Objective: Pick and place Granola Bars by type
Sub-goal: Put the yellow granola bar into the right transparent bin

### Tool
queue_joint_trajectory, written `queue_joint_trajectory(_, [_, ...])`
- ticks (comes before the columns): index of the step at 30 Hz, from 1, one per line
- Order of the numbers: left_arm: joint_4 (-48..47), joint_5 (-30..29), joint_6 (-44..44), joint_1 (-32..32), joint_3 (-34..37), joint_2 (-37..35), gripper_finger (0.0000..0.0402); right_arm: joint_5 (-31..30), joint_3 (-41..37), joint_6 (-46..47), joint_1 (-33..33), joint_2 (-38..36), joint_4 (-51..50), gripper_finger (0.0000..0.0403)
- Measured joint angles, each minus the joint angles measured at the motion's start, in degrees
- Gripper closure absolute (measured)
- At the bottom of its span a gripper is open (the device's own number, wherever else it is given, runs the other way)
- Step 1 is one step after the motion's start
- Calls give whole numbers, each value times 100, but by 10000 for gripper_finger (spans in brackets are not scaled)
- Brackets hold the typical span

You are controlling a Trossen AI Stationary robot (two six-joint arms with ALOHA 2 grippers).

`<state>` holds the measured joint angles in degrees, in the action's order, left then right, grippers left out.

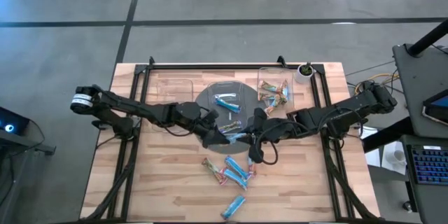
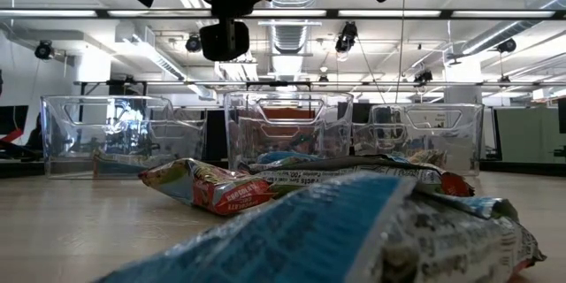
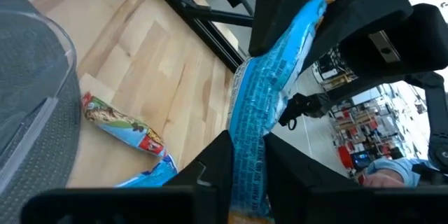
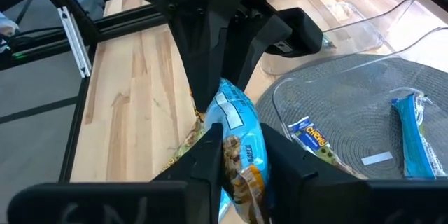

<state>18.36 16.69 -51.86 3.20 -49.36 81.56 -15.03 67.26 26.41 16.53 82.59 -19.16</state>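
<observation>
A light-blue granola bar (image 1: pixel 240 137) hangs above the table's middle between my two grippers. My left gripper (image 1: pixel 229 139) comes from the table's left and my right gripper (image 1: pixel 250 137) from its right. Each is shut on one end of the bar. Several more bars (image 1: pixel 235 172) lie loose on the wood nearer the front edge. One light-blue bar and one multicoloured bar lie in a clear tray on the round grey plate (image 1: pixel 204 98). Multicoloured bars (image 1: pixel 274 92) lie in another clear tray at the far right. My left gripper (image 3: pixel 248 162) pinches the bar's left end (image 3: pixel 246 150) between its two fingers, coming nearly level from the table's left, fingers along the bar. The bar is lifted clear and stretches away toward the other gripper. My right gripper (image 4: pixel 245 155) pinches the bar's right end (image 4: pixel 238 136) between its two fingers, slanting down from the table's right, fingers along the bar. The wrapper is crumpled between them, and the bar is clear of the table.
A third clear tray (image 1: pixel 173 95) stands at the far left of the plate. A small pot (image 1: pixel 304 72) sits at the far right corner. Black frame rails (image 1: pixel 133 133) run along both sides of the table. Bare wood (image 1: pixel 161 182) lies near the front left.
</observation>
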Motion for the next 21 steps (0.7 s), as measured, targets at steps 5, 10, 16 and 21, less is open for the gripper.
queue_joint_trajectory(5, [11,-227,129,30,0,-20,298,-15,0,4,-9,0,-54,336])
queue_joint_trajectory(10, [-196,-363,216,46,0,-151,256,-258,0,125,-30,0,-411,337])
queue_joint_trajectory(16, [-1100,-354,442,93,-3,-687,246,-1366,-9,1143,-268,-109,-1761,338])
queue_joint_trajectory(21, [-2164,-1164,483,353,-7,-1155,246,-1442,-62,2397,-1051,-388,-3308,338])
